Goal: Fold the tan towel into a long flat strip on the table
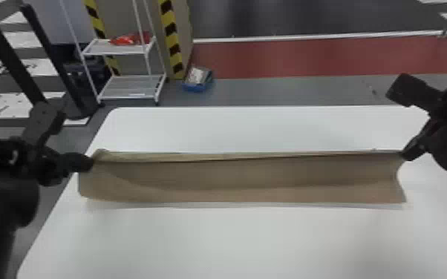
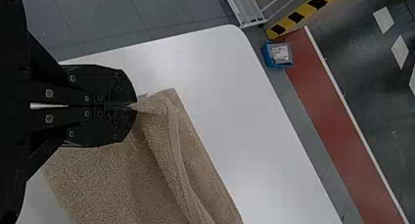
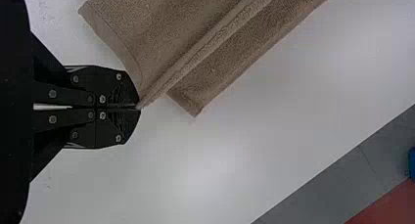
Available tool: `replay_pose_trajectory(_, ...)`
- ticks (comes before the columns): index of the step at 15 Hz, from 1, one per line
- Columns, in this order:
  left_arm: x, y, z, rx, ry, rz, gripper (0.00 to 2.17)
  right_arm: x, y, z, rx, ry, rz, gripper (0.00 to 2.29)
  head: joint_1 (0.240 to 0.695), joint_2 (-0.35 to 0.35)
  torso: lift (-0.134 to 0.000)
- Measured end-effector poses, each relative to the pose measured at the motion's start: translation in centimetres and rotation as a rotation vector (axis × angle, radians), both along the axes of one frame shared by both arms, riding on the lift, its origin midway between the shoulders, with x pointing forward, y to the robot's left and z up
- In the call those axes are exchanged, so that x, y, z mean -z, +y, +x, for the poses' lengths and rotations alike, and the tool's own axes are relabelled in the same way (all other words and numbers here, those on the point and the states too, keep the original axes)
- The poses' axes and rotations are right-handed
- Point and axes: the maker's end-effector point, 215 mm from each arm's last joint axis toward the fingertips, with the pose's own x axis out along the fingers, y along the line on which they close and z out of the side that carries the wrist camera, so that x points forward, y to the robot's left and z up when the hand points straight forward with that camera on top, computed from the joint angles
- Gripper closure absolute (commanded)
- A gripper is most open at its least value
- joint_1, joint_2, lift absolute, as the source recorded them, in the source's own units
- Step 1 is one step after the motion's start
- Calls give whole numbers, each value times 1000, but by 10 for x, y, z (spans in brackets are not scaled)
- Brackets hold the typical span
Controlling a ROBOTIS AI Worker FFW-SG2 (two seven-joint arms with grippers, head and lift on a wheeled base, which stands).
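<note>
The jaws of the left gripper (image 1: pixel 87 162) are pressed together, pinching the tan towel (image 1: pixel 234 178) at its left end. The jaws of the right gripper (image 1: pixel 412 151) pinch its right end in the same manner – a fold runs between them. The towel lies long and narrow across the white surface (image 1: pixel 234 241) – beyond it stands a white rack (image 1: pixel 124 51).

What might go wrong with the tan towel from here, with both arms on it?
The left gripper pinches the tan towel only by its corner area, so it could slip out. The right gripper likewise has just a fold's tip and may lose it. The raised fold could also land crooked, as the cloth beside the left gripper looks bunched.
</note>
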Motion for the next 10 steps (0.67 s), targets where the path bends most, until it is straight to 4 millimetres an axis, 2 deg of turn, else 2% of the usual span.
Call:
replay_pose_trajectory(4,-2,-9,8,3,-16,9,1696,11,-2,-3,-9,29,-18,1399,695,91,-123)
replay_pose_trajectory(6,-1,-15,11,9,-19,11,1696,14,-2,-4,-13,36,-24,1312,695,86,-123)
replay_pose_trajectory(10,1,-20,13,17,-15,10,1696,17,7,-4,-14,38,-5,1315,695,87,-123)
